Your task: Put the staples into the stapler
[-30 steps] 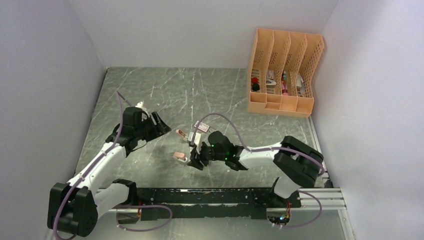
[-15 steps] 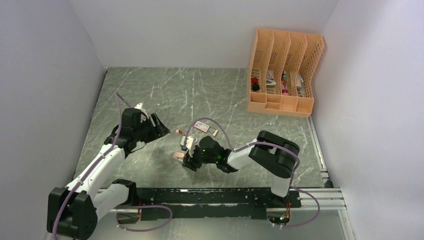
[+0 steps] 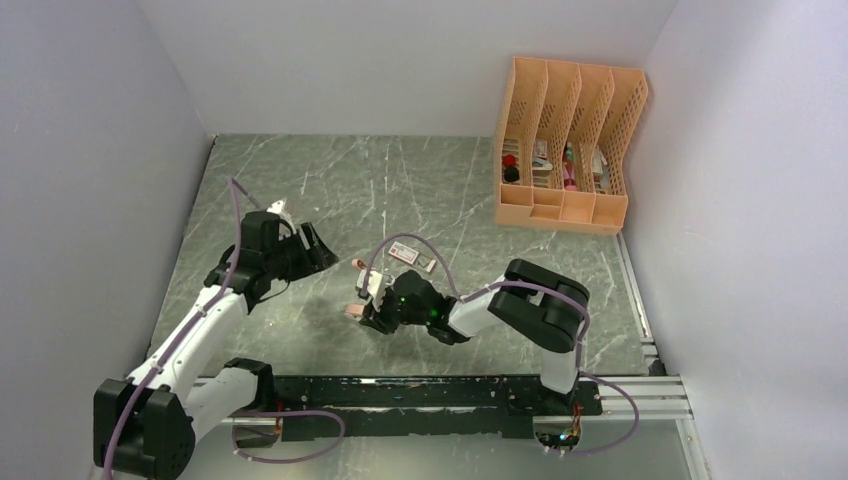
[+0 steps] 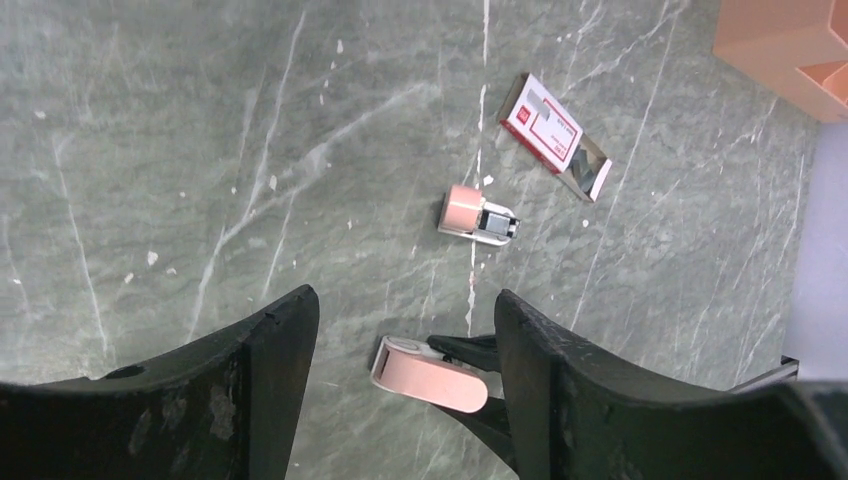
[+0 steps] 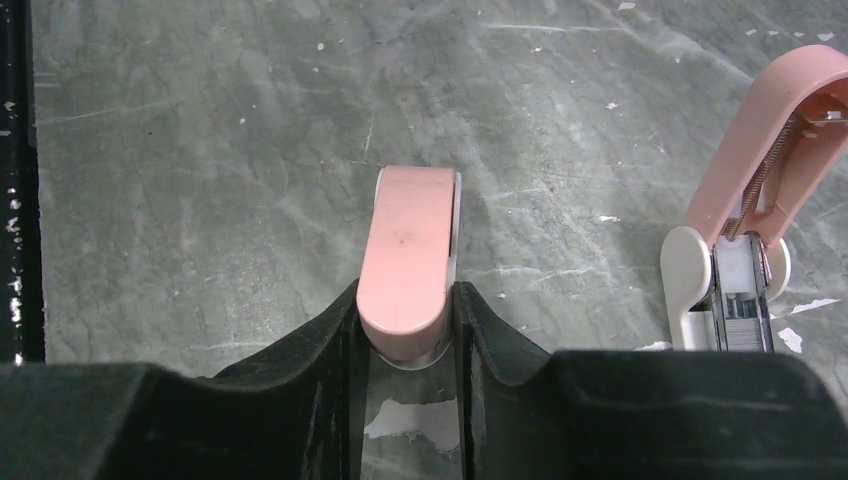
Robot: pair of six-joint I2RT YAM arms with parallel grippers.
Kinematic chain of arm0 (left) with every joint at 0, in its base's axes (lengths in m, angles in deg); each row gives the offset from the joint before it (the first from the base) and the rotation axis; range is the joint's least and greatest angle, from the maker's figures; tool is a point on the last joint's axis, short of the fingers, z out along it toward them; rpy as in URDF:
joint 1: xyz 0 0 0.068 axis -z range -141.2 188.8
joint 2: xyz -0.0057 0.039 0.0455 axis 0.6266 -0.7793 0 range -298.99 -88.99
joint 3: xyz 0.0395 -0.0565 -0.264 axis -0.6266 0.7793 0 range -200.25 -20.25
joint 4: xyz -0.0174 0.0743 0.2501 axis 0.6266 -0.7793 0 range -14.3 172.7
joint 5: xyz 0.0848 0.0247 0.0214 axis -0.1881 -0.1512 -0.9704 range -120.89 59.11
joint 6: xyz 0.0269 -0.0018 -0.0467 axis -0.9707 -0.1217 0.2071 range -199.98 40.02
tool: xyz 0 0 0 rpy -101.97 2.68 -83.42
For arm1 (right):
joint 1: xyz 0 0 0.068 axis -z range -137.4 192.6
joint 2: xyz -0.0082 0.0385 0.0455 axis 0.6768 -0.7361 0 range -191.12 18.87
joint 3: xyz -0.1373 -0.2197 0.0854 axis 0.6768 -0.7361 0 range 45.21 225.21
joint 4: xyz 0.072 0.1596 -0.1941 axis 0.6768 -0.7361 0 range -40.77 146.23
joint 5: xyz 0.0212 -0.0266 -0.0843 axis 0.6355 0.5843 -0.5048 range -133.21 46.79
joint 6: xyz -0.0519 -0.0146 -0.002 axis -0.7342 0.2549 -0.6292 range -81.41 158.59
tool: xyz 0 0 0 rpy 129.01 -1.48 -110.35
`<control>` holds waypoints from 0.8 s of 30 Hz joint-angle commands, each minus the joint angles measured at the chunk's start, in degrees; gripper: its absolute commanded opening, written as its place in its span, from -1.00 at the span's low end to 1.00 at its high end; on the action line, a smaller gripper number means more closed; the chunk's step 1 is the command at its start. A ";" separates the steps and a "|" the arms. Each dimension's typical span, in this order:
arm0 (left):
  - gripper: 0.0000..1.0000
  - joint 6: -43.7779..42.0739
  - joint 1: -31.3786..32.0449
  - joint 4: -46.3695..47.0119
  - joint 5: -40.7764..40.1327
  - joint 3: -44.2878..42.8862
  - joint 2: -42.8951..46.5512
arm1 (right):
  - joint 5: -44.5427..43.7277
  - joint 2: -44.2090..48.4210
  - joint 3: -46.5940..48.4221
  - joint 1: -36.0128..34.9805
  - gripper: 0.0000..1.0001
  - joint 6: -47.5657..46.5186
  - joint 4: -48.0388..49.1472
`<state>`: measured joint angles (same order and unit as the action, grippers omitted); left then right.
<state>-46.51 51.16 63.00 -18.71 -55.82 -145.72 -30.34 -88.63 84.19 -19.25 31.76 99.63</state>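
A closed salmon-pink stapler [image 5: 408,255] lies on the grey marble table, and my right gripper [image 5: 405,302] is shut on its rear end, one finger against each side. In the top view that stapler [image 3: 354,312] sits just left of the right gripper [image 3: 368,312]. A second pink stapler [image 5: 760,170] lies behind it with its lid swung up and its magazine showing. The staples box [image 4: 541,122], red and white, lies beyond, its greyish tray [image 4: 590,170] slid partly out. My left gripper [image 4: 405,300] hovers open above the table, left of both staplers, holding nothing.
An orange slotted desk organiser [image 3: 570,150] with small items stands at the back right corner. A black rail [image 3: 420,395] runs along the near edge. Grey walls close in the table on the left, back and right.
My right gripper slid left up to the closed stapler and closed its fingers on it. The left arm has barely shifted and stays open.
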 commanded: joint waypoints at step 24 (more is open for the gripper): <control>0.78 -16.94 -0.76 19.37 24.16 -2.45 18.55 | 12.23 41.18 10.11 7.67 -1.00 -5.60 -44.91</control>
<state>-55.55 50.84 72.44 1.97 -58.84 -131.44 -23.52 -51.08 88.91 -13.43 28.62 68.37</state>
